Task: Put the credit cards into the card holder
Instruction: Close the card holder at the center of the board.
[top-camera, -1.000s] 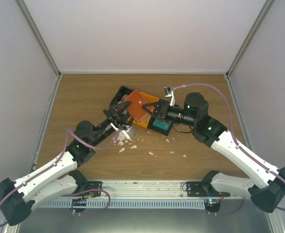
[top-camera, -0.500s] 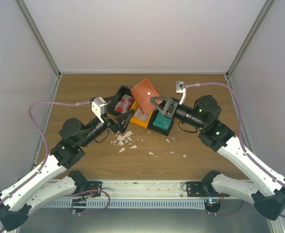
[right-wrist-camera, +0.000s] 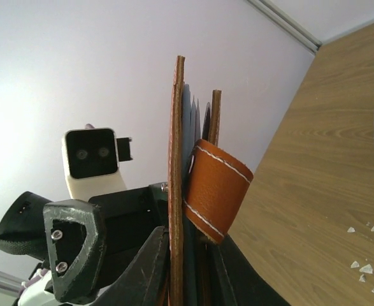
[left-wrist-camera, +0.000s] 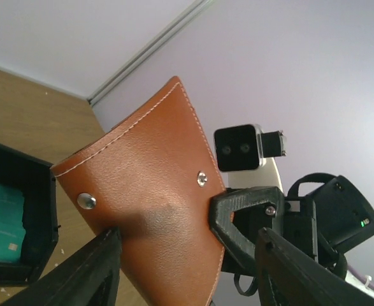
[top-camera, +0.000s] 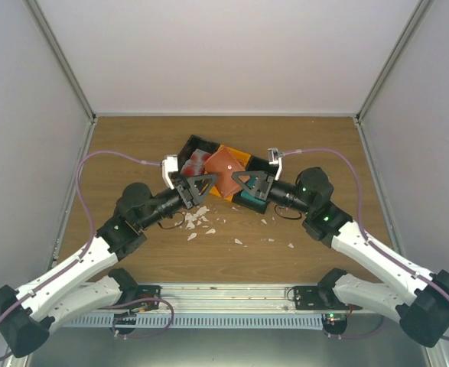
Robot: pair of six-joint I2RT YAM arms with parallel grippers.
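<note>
The card holder (top-camera: 222,170) is a brown leather wallet with two metal studs, held in the air over the trays. My right gripper (top-camera: 248,183) is shut on its right edge. In the right wrist view the card holder (right-wrist-camera: 177,159) stands edge-on, clamped in the right gripper (right-wrist-camera: 190,242). My left gripper (top-camera: 198,186) is open, its fingers (left-wrist-camera: 85,274) spread to either side of the card holder's (left-wrist-camera: 148,204) lower part. A white-and-red credit card (top-camera: 198,160) lies in the black tray. A teal credit card (left-wrist-camera: 2,223) lies in a black tray.
A black tray (top-camera: 187,147) and an orange tray (top-camera: 239,155) stand mid-table behind the grippers. White crumbled scraps (top-camera: 197,220) lie on the wooden table in front of them, with more (right-wrist-camera: 371,268) in the right wrist view. Grey walls close in the table.
The right gripper has brought the card holder down and nearer from its raised position. The left gripper has swung back in and now spans it with open fingers.
</note>
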